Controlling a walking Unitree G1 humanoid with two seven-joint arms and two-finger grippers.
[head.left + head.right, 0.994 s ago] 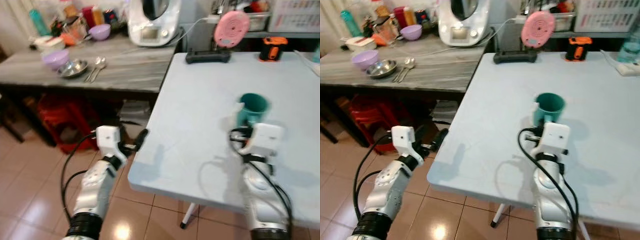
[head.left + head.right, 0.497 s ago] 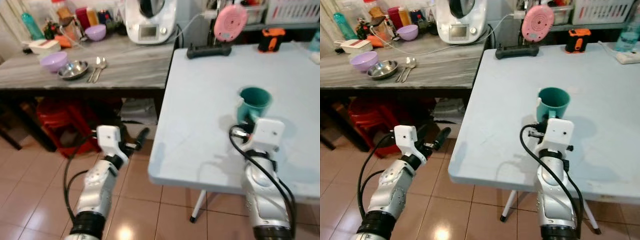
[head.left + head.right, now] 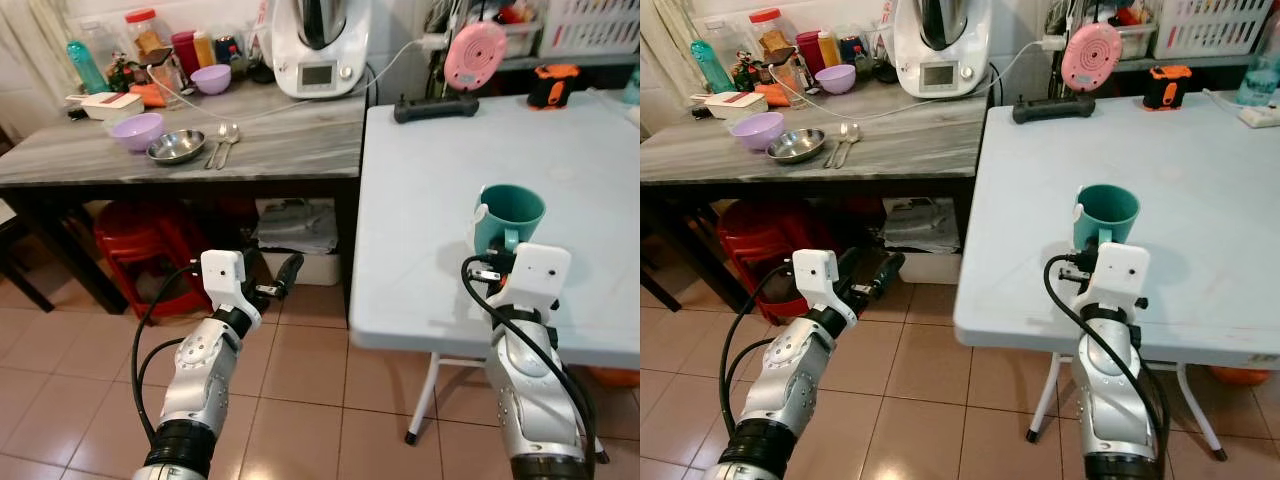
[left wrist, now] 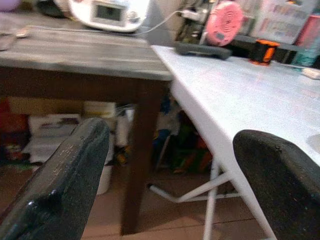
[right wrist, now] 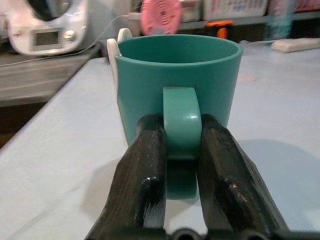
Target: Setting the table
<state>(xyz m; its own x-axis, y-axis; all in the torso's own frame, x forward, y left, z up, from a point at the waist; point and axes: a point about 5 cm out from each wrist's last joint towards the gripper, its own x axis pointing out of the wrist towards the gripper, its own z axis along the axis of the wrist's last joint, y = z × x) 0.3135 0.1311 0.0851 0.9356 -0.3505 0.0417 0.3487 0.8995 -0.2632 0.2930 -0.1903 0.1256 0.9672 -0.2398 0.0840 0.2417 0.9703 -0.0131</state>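
An upright teal mug (image 5: 177, 95) is held above the table (image 3: 1200, 170), its handle pinched by the right gripper (image 5: 181, 150). The left gripper (image 4: 170, 175) is held beside the table, fingers spread, nothing held.

Plenty of bare room on the pale blue worktop (image 3: 1200, 170): the teal mug (image 3: 1106, 215) is held above it near its front edge, with the right tool (image 5: 181, 150) clamped on the mug's handle. Clutter sits along the far edge: a black power strip (image 3: 1052, 108), a pink round gadget (image 3: 1092, 56) and an orange-black item (image 3: 1166, 87). The left tool (image 4: 170, 185), fingers spread, is held high over the tiled floor (image 3: 930, 400) beside the worktop edge. The grey worktop (image 3: 890, 135) has bowls (image 3: 758, 130) and spoons (image 3: 843, 143) at its left end.
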